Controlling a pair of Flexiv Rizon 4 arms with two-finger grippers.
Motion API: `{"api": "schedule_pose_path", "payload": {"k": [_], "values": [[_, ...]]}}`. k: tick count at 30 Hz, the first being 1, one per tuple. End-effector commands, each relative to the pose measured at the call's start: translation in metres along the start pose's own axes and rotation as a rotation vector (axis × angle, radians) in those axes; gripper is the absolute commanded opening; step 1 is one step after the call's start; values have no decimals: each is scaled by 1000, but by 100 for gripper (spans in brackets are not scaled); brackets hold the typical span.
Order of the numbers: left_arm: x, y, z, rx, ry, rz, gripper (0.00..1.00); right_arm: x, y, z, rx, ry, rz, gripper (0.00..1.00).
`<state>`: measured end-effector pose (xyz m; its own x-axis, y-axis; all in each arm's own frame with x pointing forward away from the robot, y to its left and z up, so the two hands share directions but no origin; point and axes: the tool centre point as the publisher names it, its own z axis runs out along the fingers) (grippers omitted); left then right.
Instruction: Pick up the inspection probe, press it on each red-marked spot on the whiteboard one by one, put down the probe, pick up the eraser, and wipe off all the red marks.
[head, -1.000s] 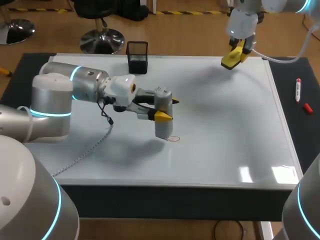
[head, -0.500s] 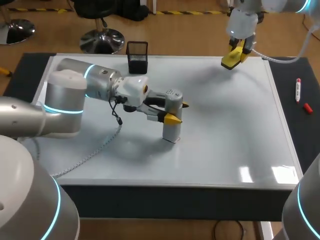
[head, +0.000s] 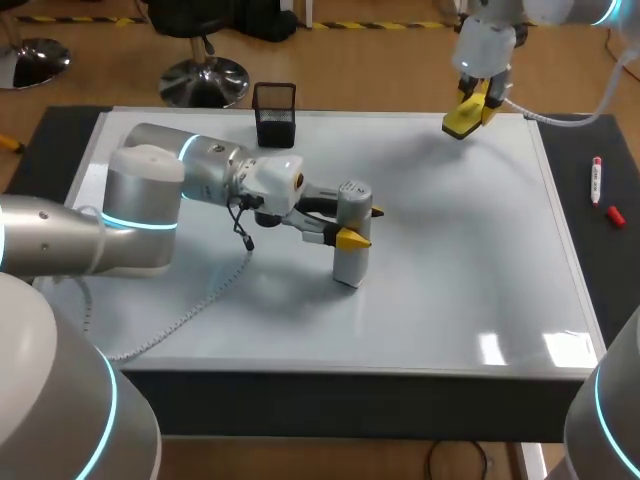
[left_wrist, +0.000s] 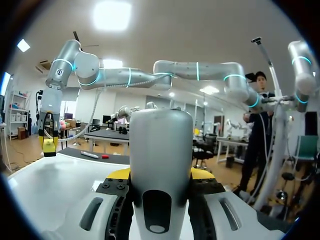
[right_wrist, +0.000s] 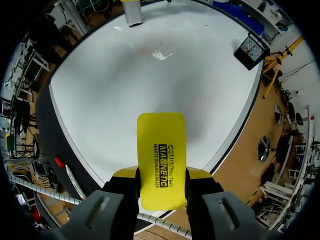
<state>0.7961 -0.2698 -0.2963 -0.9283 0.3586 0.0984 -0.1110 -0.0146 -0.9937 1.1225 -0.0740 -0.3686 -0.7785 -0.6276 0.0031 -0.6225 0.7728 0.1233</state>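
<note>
The grey inspection probe (head: 350, 245) stands upright with its foot on the whiteboard (head: 480, 250), a little right of the middle. My left gripper (head: 358, 226) is shut on it from the side. In the left wrist view the probe (left_wrist: 161, 165) fills the gap between the fingers of the left gripper (left_wrist: 160, 175). No red mark shows by the probe's foot. My right gripper (head: 468, 112) hangs above the board's far right corner, shut on the yellow eraser (head: 462, 118). The right wrist view shows the eraser (right_wrist: 161, 160) in the right gripper (right_wrist: 161, 172) and the probe (right_wrist: 133, 15) far ahead.
A black mesh pen holder (head: 275, 113) stands at the board's far edge. A red marker (head: 597, 180) and its cap (head: 615, 215) lie on the dark mat right of the board. A cable (head: 190, 305) trails from my left wrist across the board's left part.
My left arm has carried the probe to the right and set it over the small red circle, which is now hidden. The right arm has not moved.
</note>
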Motion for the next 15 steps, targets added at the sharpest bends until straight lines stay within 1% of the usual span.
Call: {"api": "schedule_pose_path", "payload": {"k": [1,15], "values": [[-5,4,2,6,7,-4,0,0,0,-1,3,2,-2,0],[-5,11,0,1,2,-14,0,0,0,-1,3,2,-2,0]]}}
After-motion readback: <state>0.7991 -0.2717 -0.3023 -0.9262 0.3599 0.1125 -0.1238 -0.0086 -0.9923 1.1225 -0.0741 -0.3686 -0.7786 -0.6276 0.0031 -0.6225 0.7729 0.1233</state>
